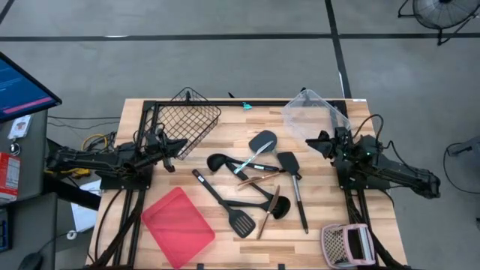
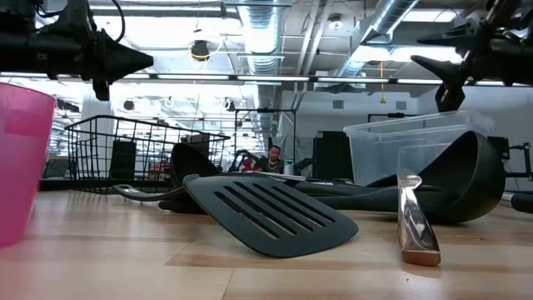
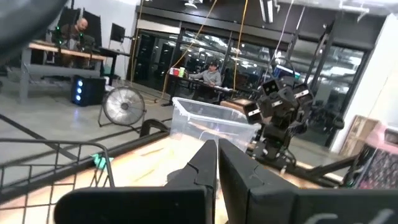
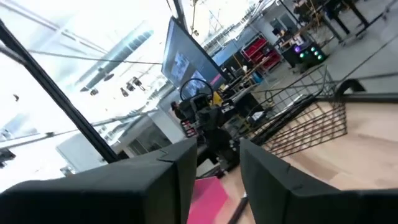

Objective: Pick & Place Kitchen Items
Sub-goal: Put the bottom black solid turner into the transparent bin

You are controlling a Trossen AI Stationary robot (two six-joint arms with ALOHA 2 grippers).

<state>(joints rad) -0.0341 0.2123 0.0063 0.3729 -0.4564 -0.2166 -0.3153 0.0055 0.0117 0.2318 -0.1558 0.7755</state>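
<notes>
Several black plastic utensils lie in a loose heap on the middle of the wooden table: a slotted turner [image 1: 241, 223] [image 2: 266, 212], a ladle [image 1: 217, 161], two spatulas [image 1: 262, 141] [image 1: 291, 163], and slim silver and copper-coloured cutlery [image 1: 264, 217] [image 2: 414, 225]. My left gripper [image 1: 175, 148] [image 3: 217, 163] is shut and empty. It hovers above the table left of the heap, beside the wire basket. My right gripper [image 1: 313, 142] [image 4: 214, 168] is open and empty. It hovers right of the heap, near the clear container.
A black wire basket [image 1: 187, 120] stands at the far left. A clear plastic container [image 1: 315, 111] stands at the far right. A deep pink-red bin [image 1: 178, 227] lies at the near left. A pink basket [image 1: 345, 244] sits at the near right corner. People sit in the room beyond.
</notes>
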